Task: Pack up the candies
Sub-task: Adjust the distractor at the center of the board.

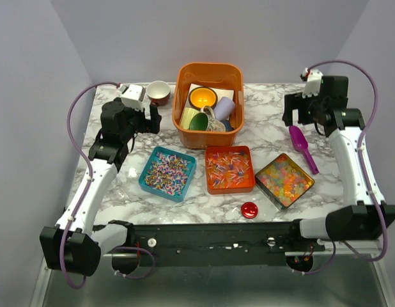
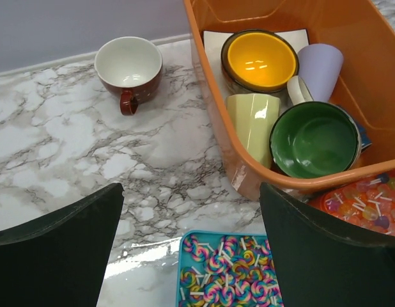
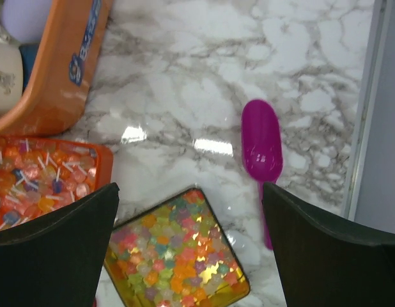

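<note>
The candies (image 1: 167, 171) lie sorted in three open containers along the near middle of the marble table (image 1: 268, 128). Swirled bits fill a teal tray (image 1: 158, 191) on the left, glossy candies on white sticks an orange tray (image 1: 231, 190) at centre, and glossy beads a gold tin (image 1: 299, 195) on the right. Beyond them an orange bin (image 1: 207, 139) crowded with cups stands between the two arms. The left gripper (image 2: 191, 256), jaws spread wide and holding nothing, hovers left of the bin near a red mug (image 1: 158, 93). The right gripper (image 3: 191, 256), equally wide, hangs just beyond a purple scoop (image 1: 303, 147). A red lid (image 1: 249, 209) sits at the near edge.
</note>
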Motion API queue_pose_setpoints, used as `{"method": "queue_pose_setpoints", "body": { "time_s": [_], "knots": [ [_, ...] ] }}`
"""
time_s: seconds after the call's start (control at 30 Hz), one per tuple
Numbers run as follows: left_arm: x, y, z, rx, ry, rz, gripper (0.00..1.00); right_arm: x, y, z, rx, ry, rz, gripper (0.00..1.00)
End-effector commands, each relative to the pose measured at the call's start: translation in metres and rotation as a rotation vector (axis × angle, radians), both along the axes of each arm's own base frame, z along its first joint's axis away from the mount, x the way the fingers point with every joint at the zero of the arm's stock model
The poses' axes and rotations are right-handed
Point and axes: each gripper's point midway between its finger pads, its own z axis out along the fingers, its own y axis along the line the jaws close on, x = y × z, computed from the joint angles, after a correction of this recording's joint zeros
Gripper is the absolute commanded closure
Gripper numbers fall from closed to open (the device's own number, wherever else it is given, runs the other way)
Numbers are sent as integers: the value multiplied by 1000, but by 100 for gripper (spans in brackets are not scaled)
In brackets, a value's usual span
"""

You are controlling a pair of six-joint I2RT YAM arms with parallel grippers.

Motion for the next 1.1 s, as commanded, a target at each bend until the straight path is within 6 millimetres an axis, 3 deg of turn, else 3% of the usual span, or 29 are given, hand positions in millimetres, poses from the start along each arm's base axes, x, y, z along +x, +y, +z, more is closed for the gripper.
{"method": "queue_pose_setpoints", "body": {
  "time_s": [0.0, 0.07, 0.1, 0.13, 0.17, 0.23, 0.27, 0.3, 0.33, 0.43, 0.47, 0.5, 0.57, 0.73, 0.9, 0.97, 1.07],
  "knots": [
    [13, -7, 14, -75, 36, 62, 1, 52, 8, 44, -18, -98, 89, 0],
    [20, -6, 22, -124, 48, 114, 1, 70, 15, 54, 17, -113, 105, 0],
    [25, -3, 19, -130, 58, 145, 1, 83, 24, 45, 53, -77, 147, 0],
    [27, -5, 19, -143, 63, 146, 1, 94, 29, 63, 69, -116, 166, 0],
    [27, -10, 16, -133, 72, 123, 1, 102, 33, 68, 95, -125, 175, 0],
    [30, -22, 8, -100, 81, 67, 2, 125, 44, 52, 146, -99, 216, 0],
    [31, -25, 5, -69, 82, 45, 3, 135, 45, 61, 177, -118, 190, 0],
    [32, -28, -3, -47, 98, 27, 5, 144, 58, 56, 190, -114, 198, 1],
    [31, -32, -8, -36, 107, -9, 6, 156, 63, 42, 208, -89, 202, 1],
    [26, -37, -31, 1, 144, -64, 8, 172, 91, 40, 244, -100, 280, 1],
    [23, -41, -37, -3, 156, -87, 9, 181, 100, 21, 266, -59, 291, 1],
    [21, -41, -42, -4, 160, -88, 11, 186, 111, 29, 284, -80, 317, 2],
    [12, -47, -60, -12, 203, -135, 16, 196, 128, 7, 354, -25, 330, 5],
    [-9, -69, -83, 9, 270, -331, 42, 217, 152, -13, 451, 9, 331, 13],
    [-4, -79, -107, -41, 324, -348, 59, 222, 181, -37, 438, 39, 361, 16],
    [-5, -81, -116, -54, 338, -345, 59, 226, 184, -51, 412, 52, 336, 17],
    [-2, -84, -128, -61, 345, -344, 68, 232, 180, -71, 391, 84, 248, 19]
  ]
}}
